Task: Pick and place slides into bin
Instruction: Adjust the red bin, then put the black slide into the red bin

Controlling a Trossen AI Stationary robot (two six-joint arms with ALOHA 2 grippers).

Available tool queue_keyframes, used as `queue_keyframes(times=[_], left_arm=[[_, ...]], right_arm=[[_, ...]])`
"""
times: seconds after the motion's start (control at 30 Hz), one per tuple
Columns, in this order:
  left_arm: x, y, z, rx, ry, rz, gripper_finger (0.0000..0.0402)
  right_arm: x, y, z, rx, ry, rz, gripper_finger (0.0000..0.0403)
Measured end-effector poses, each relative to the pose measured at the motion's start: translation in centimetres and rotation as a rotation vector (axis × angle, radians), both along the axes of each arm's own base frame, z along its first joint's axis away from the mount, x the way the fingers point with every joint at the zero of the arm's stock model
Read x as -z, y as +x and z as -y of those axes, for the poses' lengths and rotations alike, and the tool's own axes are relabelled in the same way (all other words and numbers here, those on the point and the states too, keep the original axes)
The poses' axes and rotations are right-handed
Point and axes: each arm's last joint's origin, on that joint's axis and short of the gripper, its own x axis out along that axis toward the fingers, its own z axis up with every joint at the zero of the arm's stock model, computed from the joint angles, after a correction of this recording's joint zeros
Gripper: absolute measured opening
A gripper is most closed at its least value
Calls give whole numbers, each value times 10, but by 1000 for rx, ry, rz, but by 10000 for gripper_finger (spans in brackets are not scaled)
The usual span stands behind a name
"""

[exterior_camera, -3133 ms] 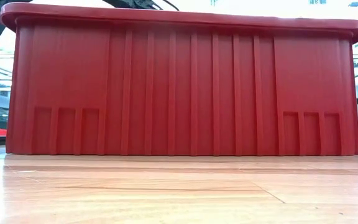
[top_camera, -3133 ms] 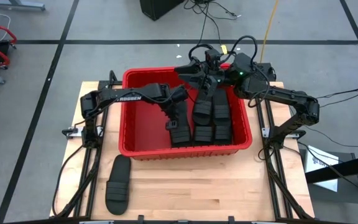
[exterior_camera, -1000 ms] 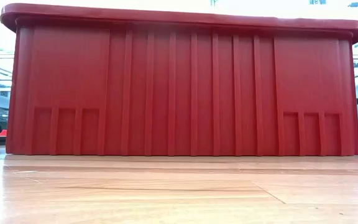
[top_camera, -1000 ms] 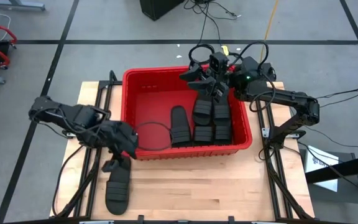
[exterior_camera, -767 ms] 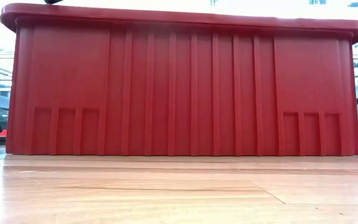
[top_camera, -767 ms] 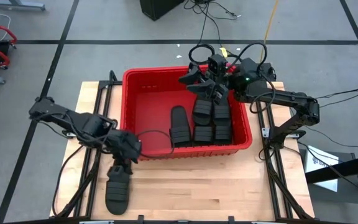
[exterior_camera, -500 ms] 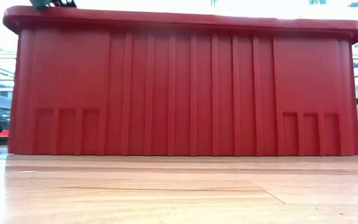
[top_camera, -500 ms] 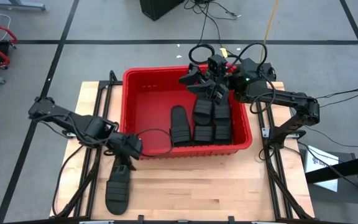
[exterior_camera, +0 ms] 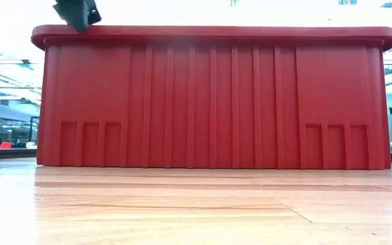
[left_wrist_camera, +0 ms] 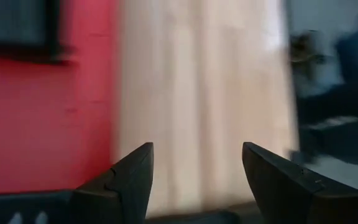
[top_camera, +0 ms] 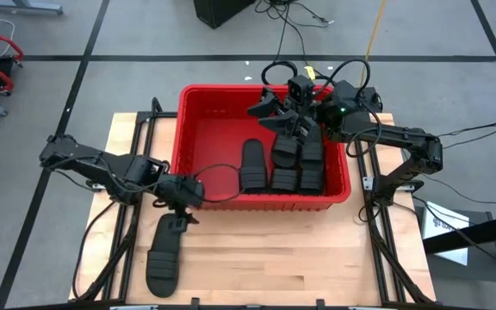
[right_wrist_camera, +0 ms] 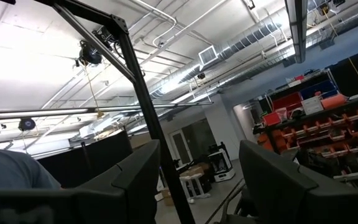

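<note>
The red bin [top_camera: 207,129] stands at the table's far middle and holds three black slides [top_camera: 284,161] side by side on its floor. Another slide [top_camera: 163,258] lies flat on the wood at the near left. My left gripper [top_camera: 177,220] hangs open just over that slide's far end, beside the bin's near left corner [top_camera: 179,205], with nothing between its fingers [left_wrist_camera: 132,180]. My right gripper [top_camera: 269,110] is raised over the bin's far right part, open and empty, tilted upward toward the ceiling [right_wrist_camera: 197,168]. My left gripper's body stands hard by the bin's near left corner [top_camera: 179,205]. I cannot tell whether it touches the wall. Its open fingers hold nothing.
The bin's front wall [exterior_camera: 216,102] fills the low view, with part of my left arm [exterior_camera: 77,12] above its left rim. A cable loop [top_camera: 218,172] from the left arm hangs over the bin's left half. Bare wood [top_camera: 300,258] lies in front of the bin.
My left gripper has moved away from the slide on the table, toward the bin, and drifted a little toward the table's right, staying open. The bin's left end has slid toward the right and slightly away, the slides inside moving with it. My right gripper has kept still.
</note>
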Motion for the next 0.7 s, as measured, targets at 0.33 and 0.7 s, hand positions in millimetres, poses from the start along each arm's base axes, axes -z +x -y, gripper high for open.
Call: queue_keyframes(times=[0.33,0.7], left_arm=[[-11,-21,19,160,-237,-72,239],[-9,-43,34,124,-123,-141,239]], right_arm=[[0,0,0,1,-3,1,210],[1,0,0,6,-10,-3,210]])
